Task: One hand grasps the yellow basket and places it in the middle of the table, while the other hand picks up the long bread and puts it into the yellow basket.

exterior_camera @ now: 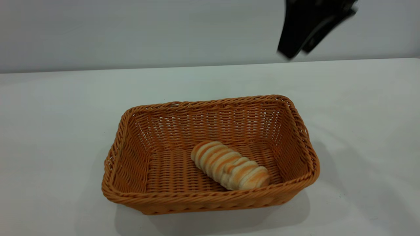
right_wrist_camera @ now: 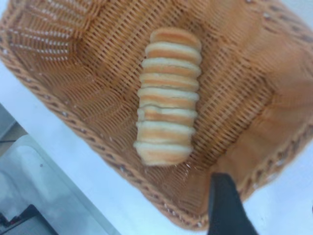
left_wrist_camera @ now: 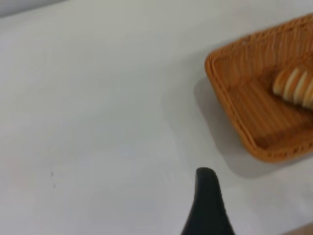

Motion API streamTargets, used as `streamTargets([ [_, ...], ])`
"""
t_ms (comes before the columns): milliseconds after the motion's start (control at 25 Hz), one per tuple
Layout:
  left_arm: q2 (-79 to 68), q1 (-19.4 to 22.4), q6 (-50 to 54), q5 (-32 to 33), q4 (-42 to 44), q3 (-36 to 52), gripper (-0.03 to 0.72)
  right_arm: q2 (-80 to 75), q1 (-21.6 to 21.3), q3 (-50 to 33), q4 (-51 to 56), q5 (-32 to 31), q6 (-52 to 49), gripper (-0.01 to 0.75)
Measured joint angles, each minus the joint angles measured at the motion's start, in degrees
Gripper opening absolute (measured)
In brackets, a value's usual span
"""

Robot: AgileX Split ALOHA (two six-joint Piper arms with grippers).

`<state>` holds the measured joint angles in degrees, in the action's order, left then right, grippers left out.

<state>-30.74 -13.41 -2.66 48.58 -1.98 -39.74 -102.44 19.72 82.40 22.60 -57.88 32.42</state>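
Right gripper [exterior_camera: 297, 54] raised, empty, finger state unclear | long bread [exterior_camera: 229, 165] inside yellow basket [exterior_camera: 210, 203]

My basket [exterior_camera: 210, 196] was orange-tan, woven in fine ribs with a braided rim. The bread [exterior_camera: 229, 165] in it was pale cream, banded crosswise with golden-orange stripes. My table [exterior_camera: 49, 131] was plain white. My right gripper [exterior_camera: 297, 54] was black.
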Motion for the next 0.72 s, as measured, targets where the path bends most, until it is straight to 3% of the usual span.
streamTargets([
  [480,22.43,0.0,0.65,13.03,0.13,5.6,0.594,20.74,-0.11,-0.11,-2.95,-10.87,-6.04,0.465],
  [720,30.17,0.0,0.65,18.01,0.24,5.64,0.594,33.37,-0.11,-4.7,-3.16,-12.45,-7.75,0.465],
])
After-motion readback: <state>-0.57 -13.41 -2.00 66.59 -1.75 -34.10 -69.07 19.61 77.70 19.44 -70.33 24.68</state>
